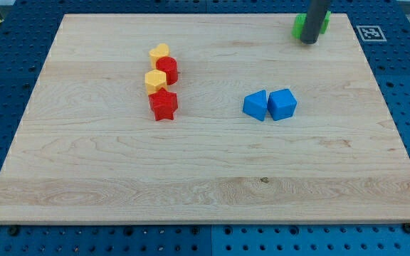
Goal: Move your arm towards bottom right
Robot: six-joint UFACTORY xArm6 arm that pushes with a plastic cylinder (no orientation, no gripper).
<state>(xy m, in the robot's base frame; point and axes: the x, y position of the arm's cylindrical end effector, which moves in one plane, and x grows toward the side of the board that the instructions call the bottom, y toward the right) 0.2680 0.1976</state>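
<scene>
My tip (309, 42) is at the view's top right, at the end of the dark rod, resting right in front of a green block (301, 25) that the rod partly hides. Two blue blocks sit side by side right of centre: one (256, 105) on the left, one (282, 104) on the right. They lie well below and left of my tip. A column of blocks stands left of centre: a yellow block (159, 52) at the top, a red block (168, 69), a yellow block (155, 80), and a red star-shaped block (164, 104) at the bottom.
The wooden board (205, 178) lies on a blue perforated table. A black and white marker tag (369, 33) sits just off the board's top right corner.
</scene>
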